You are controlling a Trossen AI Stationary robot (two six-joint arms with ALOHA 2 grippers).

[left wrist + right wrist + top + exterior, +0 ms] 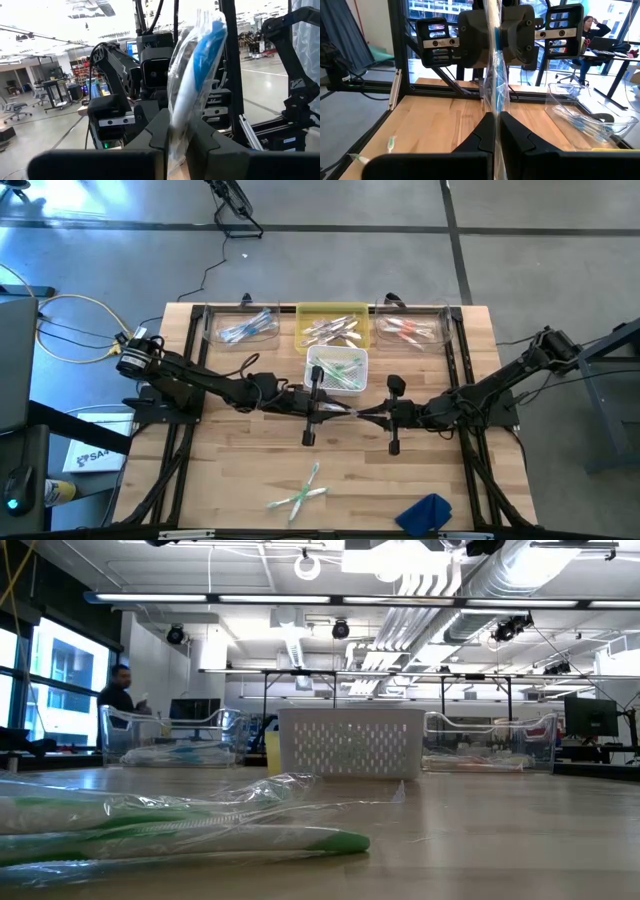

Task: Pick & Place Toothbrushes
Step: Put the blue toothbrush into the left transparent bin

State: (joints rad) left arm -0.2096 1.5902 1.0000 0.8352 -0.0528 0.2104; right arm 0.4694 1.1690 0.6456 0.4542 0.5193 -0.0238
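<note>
Across the light wooden tabletop [230,470], every place below is given from the white perforated plastic basket [338,370] that stands at mid-width toward the far edge. Both dark arms reach inward and meet just on the near side of that basket. The left gripper [322,408] and the right gripper [372,415] sit close together there, and between them stretches one toothbrush in a clear crinkled wrapper [345,411], white with blue accents.

From the left wrist, the left gripper [176,137] has its fingers pressed onto the wrapped toothbrush [192,75], which rises between them toward the other arm. From the right wrist, the right gripper [496,131] has its fingers pressed together on the wrapper's other end [496,80], so each gripper pinches one end of the same toothbrush.

Beyond the basket stand three trays in a row: a yellow plastic tray [333,328] directly behind it with white and pink toothbrushes, a clear plastic tray [241,327] behind and to its left with blue ones, and another clear tray [411,330] behind and to its right with red ones. Green-accented toothbrushes [345,372] lie inside the basket itself.

Well to the near side of the basket, a few wrapped green and white toothbrushes [300,492] lie loose on the wood, crossing one another. A crumpled blue cloth [425,511] lies near the front edge, to the basket's right.
</note>
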